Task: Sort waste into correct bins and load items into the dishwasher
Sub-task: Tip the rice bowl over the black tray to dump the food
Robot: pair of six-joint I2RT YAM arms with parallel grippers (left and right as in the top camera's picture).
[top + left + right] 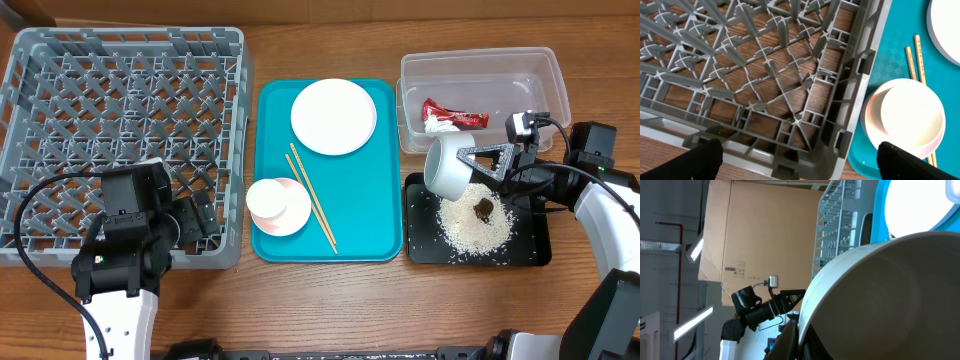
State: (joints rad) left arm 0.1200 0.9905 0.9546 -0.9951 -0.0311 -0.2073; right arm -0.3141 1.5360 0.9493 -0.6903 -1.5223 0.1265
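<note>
At the near left of the counter [300, 300], the left gripper [800, 167] was held over the near right corner of the grey dish rack [120, 100], its black fingers [702, 160] spread wide with nothing between them. At the near right, the black tray [535, 250] was seen to hold a heap of white rice [465, 228] with a small brown lump [484, 208] on top. Just above the tray's far left corner, the grey-green bowl [445, 168] was tipped on its side, and its rim appeared to be pinched by the fingers of the right gripper [470, 158], though the wrist view was largely filled by the bowl itself. On the teal tray [360, 225] in the middle, the pale pink bowl [299, 207] was set at the near left with the small white cup [266, 198] nested in it. The chopsticks [312, 200] were laid slantwise just right of it. The white plate [333, 116] was placed at the tray's far end. Farthest right, the red-and-white wrapper [452, 117] was found inside the clear tub [545, 70].
</note>
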